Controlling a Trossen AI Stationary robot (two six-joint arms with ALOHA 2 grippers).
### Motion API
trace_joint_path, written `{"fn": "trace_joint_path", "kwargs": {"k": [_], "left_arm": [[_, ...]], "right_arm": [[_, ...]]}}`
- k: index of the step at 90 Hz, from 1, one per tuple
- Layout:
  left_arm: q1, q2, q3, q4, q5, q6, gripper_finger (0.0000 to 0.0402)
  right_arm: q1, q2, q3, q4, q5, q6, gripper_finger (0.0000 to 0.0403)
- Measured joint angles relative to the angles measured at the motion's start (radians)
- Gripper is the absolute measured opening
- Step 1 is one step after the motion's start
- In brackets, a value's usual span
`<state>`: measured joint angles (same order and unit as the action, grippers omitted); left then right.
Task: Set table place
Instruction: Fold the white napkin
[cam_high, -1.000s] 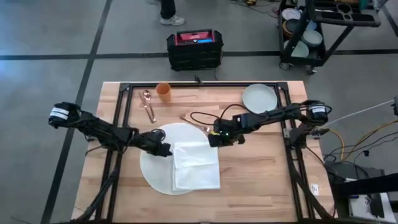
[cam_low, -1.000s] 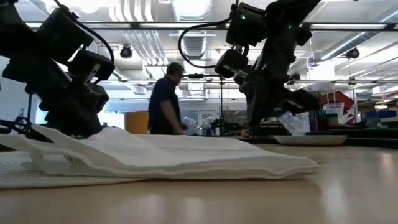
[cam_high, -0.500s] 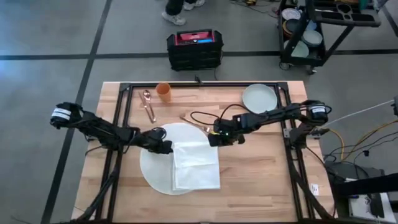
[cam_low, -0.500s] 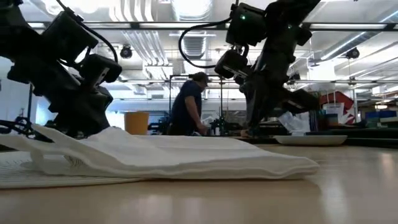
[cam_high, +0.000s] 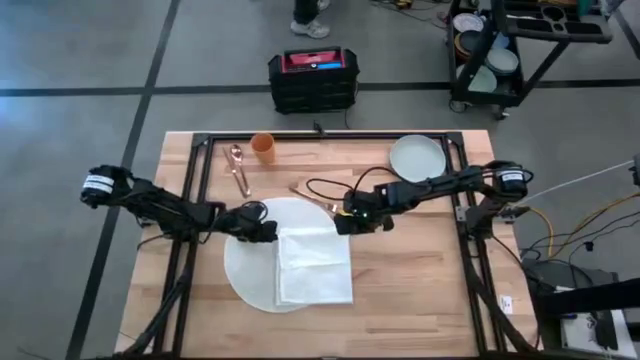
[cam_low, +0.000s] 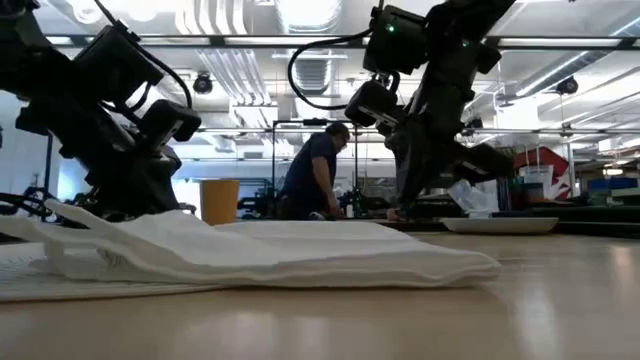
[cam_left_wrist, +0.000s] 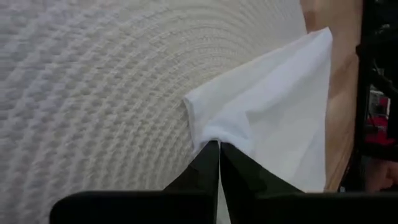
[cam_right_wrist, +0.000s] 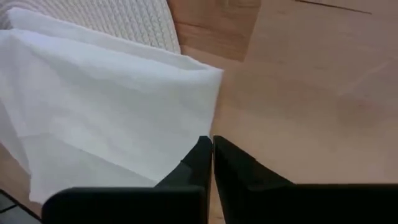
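Your left gripper (cam_left_wrist: 219, 144) pinches the napkin (cam_high: 315, 265) corner on the mat (cam_high: 250, 280); right gripper (cam_right_wrist: 211, 142) seems pressed together at its far corner.

Overhead, table-level, two close wrist views

Grey floor (cam_high: 80, 60) with dark stripes; a red-topped case (cam_high: 313, 78), a trolley (cam_high: 510, 50) of dishes, a person (cam_low: 318, 172) under ceiling lights (cam_low: 300, 15).
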<state>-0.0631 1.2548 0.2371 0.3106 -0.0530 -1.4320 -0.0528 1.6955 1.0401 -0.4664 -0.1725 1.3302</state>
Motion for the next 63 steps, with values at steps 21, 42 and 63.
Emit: {"fn": "trace_joint_path", "kwargs": {"k": [21,42,63], "left_arm": [[0.0,-0.045,-0.002,-0.044,-0.109,-0.042,0.0],[0.001,-0.121,-0.002,-0.094,-0.125,-0.044,0.0],[0.001,-0.212,-0.002,-0.315,-0.118,-0.017,0.0]], "right_arm": [[0.0,-0.006,0.0,0.0,0.016,0.007,0.0],[0.0,-0.012,0.0,-0.001,0.027,0.006,0.0],[0.0,-0.013,0.0,-0.001,0.044,0.011,0.0]]}}
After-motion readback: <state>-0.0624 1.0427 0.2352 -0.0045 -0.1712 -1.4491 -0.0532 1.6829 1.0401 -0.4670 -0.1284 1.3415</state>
